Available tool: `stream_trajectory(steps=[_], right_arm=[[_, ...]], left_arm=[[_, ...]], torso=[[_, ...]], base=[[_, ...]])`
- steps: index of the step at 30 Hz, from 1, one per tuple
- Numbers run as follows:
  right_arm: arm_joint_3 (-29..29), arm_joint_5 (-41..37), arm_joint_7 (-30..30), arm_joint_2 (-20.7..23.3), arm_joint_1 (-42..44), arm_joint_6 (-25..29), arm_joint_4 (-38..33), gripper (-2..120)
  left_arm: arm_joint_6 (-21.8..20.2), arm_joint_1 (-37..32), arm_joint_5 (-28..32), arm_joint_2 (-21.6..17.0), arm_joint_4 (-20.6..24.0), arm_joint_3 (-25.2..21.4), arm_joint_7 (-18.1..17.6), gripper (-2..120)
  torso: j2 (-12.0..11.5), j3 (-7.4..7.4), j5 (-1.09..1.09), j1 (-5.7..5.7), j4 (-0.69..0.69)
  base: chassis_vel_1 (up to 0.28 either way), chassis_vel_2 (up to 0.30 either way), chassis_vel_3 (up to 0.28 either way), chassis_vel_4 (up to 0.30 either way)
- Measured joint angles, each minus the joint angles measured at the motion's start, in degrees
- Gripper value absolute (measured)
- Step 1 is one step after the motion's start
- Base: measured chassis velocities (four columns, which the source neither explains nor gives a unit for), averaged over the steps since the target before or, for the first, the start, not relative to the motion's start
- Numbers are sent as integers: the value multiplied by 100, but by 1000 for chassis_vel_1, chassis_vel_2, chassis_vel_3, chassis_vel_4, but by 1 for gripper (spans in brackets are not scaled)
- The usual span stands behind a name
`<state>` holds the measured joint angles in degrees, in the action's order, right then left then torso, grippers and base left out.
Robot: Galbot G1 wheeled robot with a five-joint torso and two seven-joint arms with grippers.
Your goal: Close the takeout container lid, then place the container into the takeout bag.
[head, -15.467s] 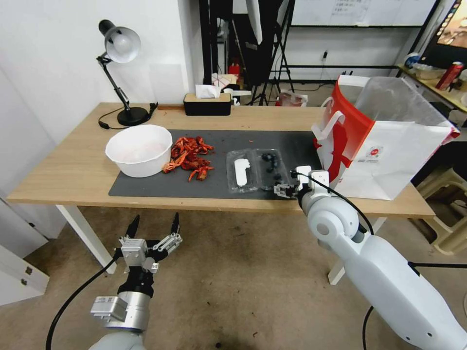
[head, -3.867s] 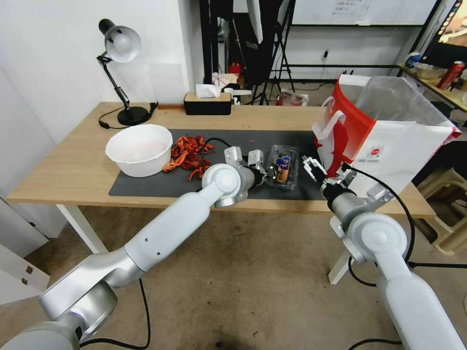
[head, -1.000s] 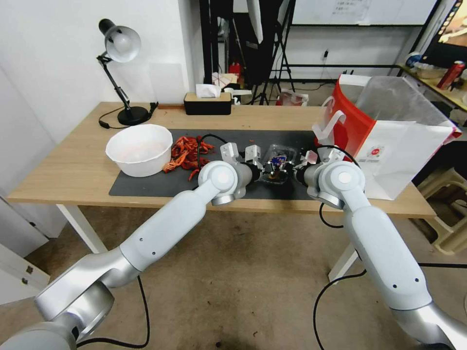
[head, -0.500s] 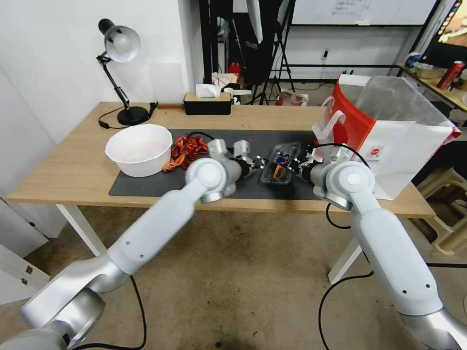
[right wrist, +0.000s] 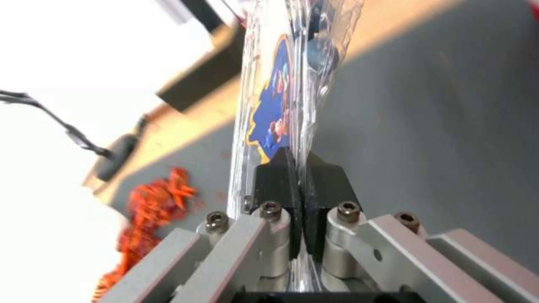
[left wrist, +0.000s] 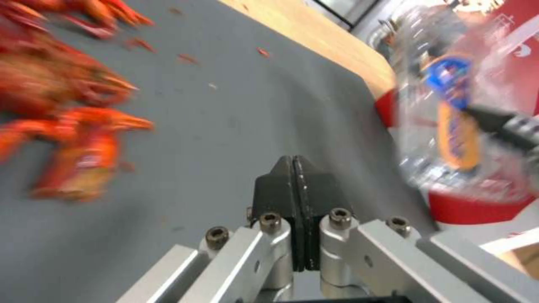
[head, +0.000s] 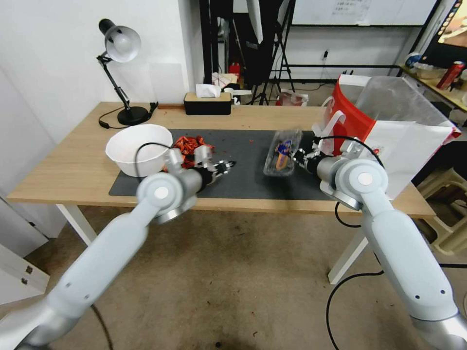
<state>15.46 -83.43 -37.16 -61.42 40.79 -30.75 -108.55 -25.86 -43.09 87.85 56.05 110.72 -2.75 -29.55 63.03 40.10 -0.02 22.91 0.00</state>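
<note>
Takeout container [head: 282, 153] is held above the grey mat [head: 243, 180], pinched by the right gripper [head: 297, 158].
Lid seemingly closed; left gripper [head: 226, 166] is pressed together, empty, well apart from the container.

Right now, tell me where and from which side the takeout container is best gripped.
By its thin rim, from the bag side. The right gripper already pinches that flattened edge, holding the takeout container tilted above the mat. The body looks too wide and springy. The left gripper is shut, empty.

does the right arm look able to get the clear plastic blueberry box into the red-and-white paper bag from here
Probably yes. The right gripper is shut on the clear plastic blueberry box, lifted off the dark mat, beside the red-and-white paper bag. The bag's mouth stands higher, so it must rise more.
</note>
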Motion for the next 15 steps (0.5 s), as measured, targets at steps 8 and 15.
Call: stream_trajectory(steps=[8, 15], right_arm=[[-151, 2309, 1705, 301, 250, 1216, -231, 0], [20, 3672, 1987, 631, 242, 2139, -381, 0]], left_arm=[[517, -1252, -1073, -77, 749, -601, 135, 32], [930, -2280, -2084, 109, 1125, -878, 296, 54]], torso=[[0, 0, 2, 0, -1], [0, -1, 2, 0, 2]], base=[[0, 0, 0, 0], [0, 0, 0, 0]])
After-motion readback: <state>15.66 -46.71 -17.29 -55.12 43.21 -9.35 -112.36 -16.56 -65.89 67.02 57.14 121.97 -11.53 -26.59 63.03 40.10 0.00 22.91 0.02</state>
